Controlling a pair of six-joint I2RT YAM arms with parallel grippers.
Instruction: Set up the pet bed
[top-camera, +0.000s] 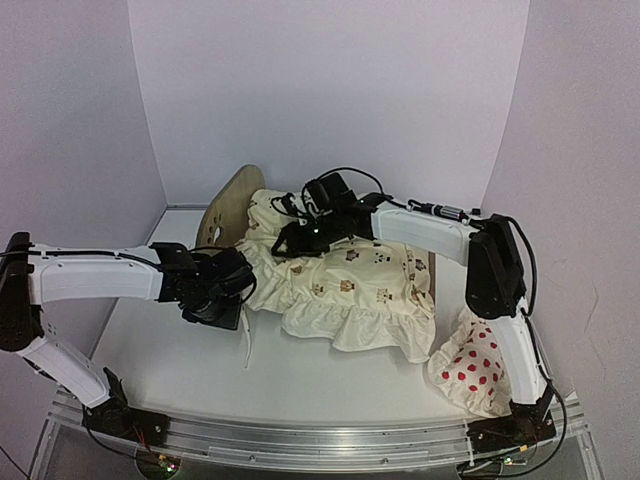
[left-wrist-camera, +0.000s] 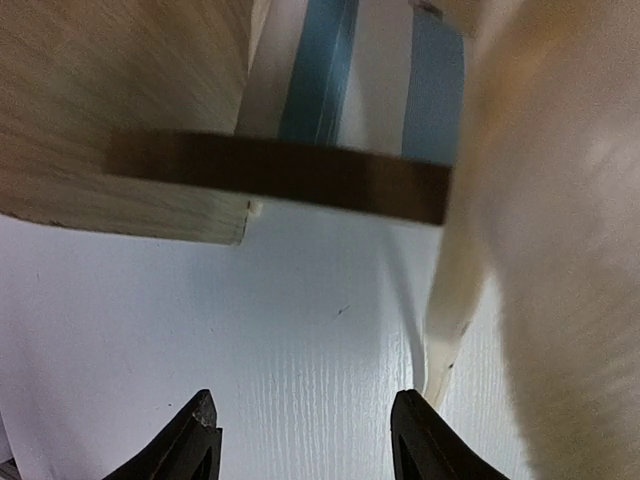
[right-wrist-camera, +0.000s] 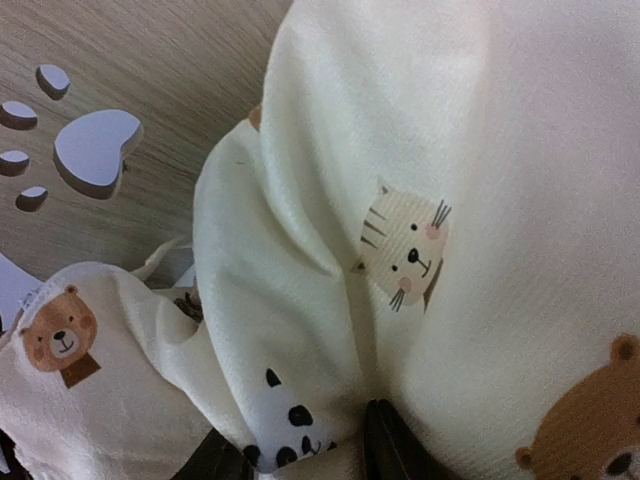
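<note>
**Light, stiff frame buried under a soft cushion**

The left fingers (left-wrist-camera: 195, 445) stood wide apart with nothing between them, low over the bare counter (top-camera: 200, 360) and just short of the near left corner of the pet bed (top-camera: 232, 200). The bed sat mid-counter toward the back, mostly hidden. From that wrist's view a plywood panel and the blue-and-white striped base (left-wrist-camera: 322, 70) showed close ahead. Judged from this, the frame would be light and rigid, and likely to slide on the smooth counter if nudged. The thin plywood edges offered the firmest hold. The striped base looked like fabric and would probably give under a pinch.

Nearest on the right, a red-dotted pillow (top-camera: 470, 368) lay slumped beside the right arm's base, well apart from the bed. Farther in, the cream animal-print cushion (top-camera: 350, 280) was draped loosely over the bed. It spilled off the near side onto the counter and covered most of the rails. One of its ties (left-wrist-camera: 445, 335) hung down by the corner. Soft and floppy, it would bunch and drag rather than lift flat.

The right fingers (right-wrist-camera: 395, 450) sat in its folds with cloth between the tips; whether they pinched it could not be told. Beyond them rose the end board (right-wrist-camera: 170, 60) with its paw-print cutout.
</note>
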